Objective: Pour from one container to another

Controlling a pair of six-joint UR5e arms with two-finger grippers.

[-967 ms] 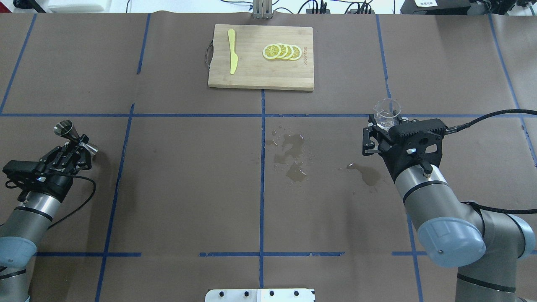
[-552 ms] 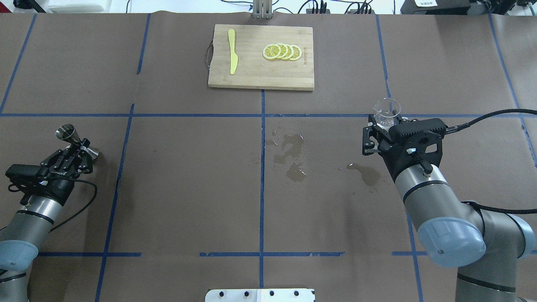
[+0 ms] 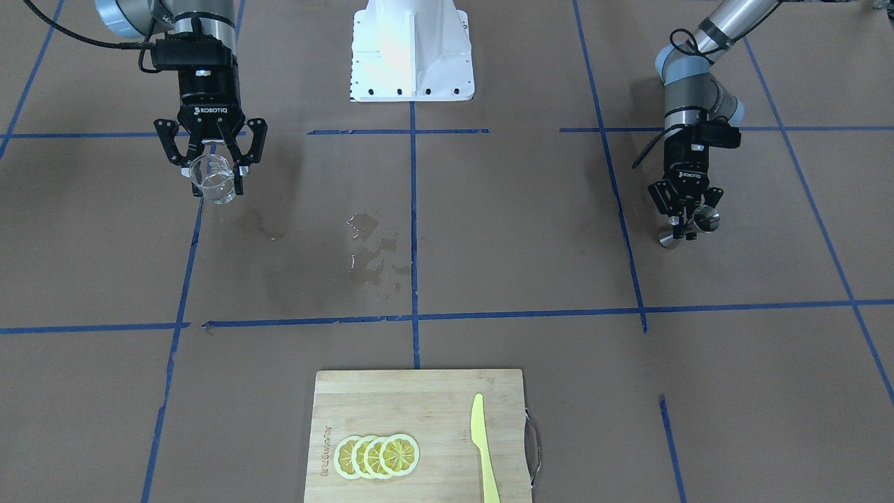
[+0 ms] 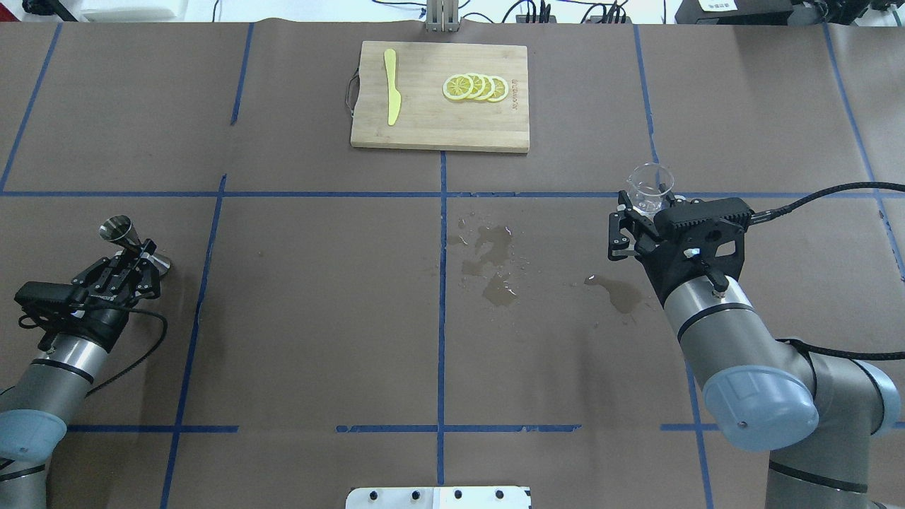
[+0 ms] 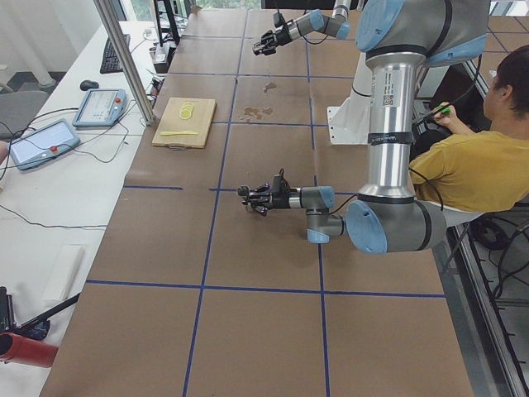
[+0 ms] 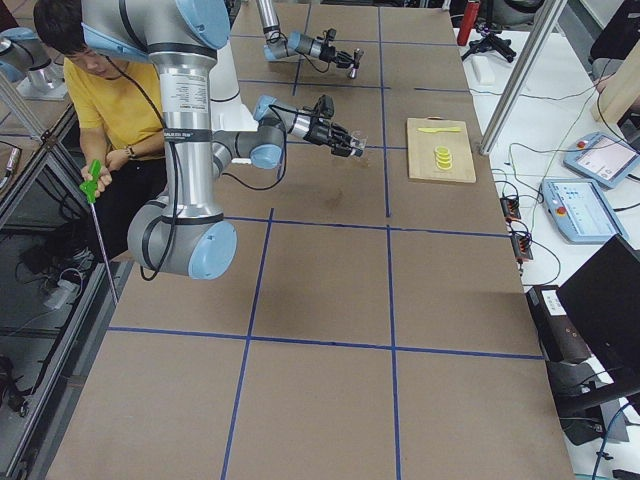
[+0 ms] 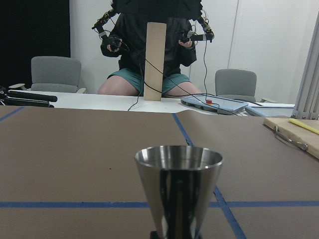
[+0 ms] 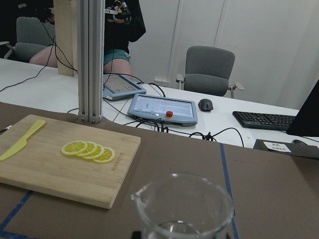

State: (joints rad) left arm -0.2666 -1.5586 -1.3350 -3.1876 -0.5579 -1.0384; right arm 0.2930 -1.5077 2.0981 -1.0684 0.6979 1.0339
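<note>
carrying both to the middle slowly seems wise; right gripper (image 4: 646,212), closed on the upright glass tumbler (image 4: 650,182), sits at 3 o'clock; left gripper (image 4: 136,254), clamped on the jigger (image 4: 117,229), at 9 o'clock; tip gently, lip over mouth.

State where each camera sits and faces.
Front: across the table, facing the white base; left arm, right arm show.
Overhead: behind the robot, looking down; both arms; shares the cutting board with front.
Left side: table's left end; left arm nearest.
Right side: table's right end; right arm nearest.
Left wrist: behind the jigger, facing outward.
Right wrist: behind the glass, facing the cutting board.
</note>
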